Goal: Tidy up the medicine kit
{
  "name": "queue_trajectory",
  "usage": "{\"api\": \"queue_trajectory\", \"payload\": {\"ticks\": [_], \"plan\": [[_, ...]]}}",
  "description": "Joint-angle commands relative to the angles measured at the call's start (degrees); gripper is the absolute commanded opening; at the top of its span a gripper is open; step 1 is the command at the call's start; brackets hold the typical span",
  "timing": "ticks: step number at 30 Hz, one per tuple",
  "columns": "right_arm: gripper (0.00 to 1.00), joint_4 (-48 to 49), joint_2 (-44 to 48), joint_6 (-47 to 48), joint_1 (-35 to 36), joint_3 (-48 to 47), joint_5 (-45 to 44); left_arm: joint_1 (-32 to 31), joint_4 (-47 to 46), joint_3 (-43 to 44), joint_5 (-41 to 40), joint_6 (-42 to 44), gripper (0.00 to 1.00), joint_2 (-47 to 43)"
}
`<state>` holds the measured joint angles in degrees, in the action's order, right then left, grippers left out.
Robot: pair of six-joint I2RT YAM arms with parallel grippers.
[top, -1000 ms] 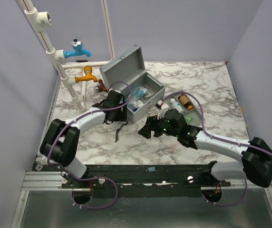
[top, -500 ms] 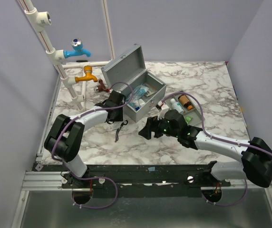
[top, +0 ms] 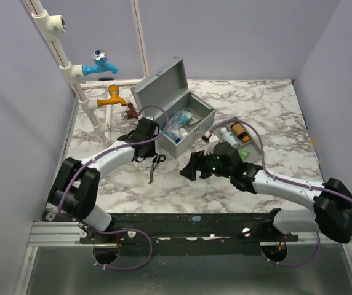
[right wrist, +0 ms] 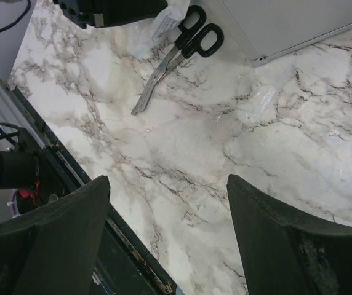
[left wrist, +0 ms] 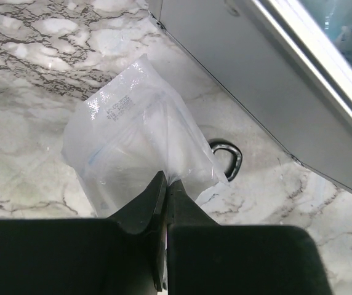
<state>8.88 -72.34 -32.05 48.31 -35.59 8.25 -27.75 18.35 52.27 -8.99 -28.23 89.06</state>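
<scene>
The medicine kit [top: 177, 117], a grey metal box, stands open at the table's middle with packets inside; its wall [left wrist: 256, 80] fills the upper right of the left wrist view. Its grey tray [top: 248, 142] lies to the right, holding small bottles. My left gripper [left wrist: 165, 181] is shut on the edge of a clear plastic packet [left wrist: 133, 138] lying on the marble beside the box. Black-handled scissors [right wrist: 176, 49] lie partly under that packet. My right gripper [right wrist: 167, 184] hangs open over bare marble in front of the kit, nothing between its fingers.
White pipes with a blue tap [top: 99, 63] and an orange tap [top: 111, 96] stand at the back left. The table's black front rail [right wrist: 71, 178] runs close below my right gripper. The kit's lid [top: 157, 83] leans back, open.
My left gripper has gone from open to shut, pinching the clear packet's edge beside the box. The right arm has not moved.
</scene>
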Motion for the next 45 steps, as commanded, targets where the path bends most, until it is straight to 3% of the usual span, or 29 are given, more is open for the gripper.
{"api": "queue_trajectory", "payload": {"ticks": [1, 10, 14, 26, 40, 45], "plan": [[0.80, -2.5, 2.0, 0.8, 0.0, -0.3, -2.1, -1.3, 4.4, 0.4, 1.7, -2.3, 0.00, -5.7], [0.81, -7.4, 8.3, 3.3, 0.0, -1.5, -13.8, -5.4, 9.9, 0.6, 2.7, -3.0, 0.00, -20.7], [0.82, -8.1, 11.4, 4.1, 0.0, -1.8, -18.5, -5.5, 12.1, 5.5, 5.0, -2.2, 0.00, -22.5], [0.83, -13.0, 19.9, 1.0, 0.0, -0.9, -29.9, -6.0, 5.3, 19.7, 17.7, -4.2, 0.00, -12.4], [0.83, -14.4, 32.1, -5.8, 0.0, 3.9, -34.5, -6.4, -2.6, 33.2, 16.8, -9.2, 0.00, 3.5], [0.83, -16.0, 33.4, -5.2, 0.0, 3.5, -36.9, -6.4, -8.0, 33.8, 13.9, -11.8, 0.00, 7.1]]}}
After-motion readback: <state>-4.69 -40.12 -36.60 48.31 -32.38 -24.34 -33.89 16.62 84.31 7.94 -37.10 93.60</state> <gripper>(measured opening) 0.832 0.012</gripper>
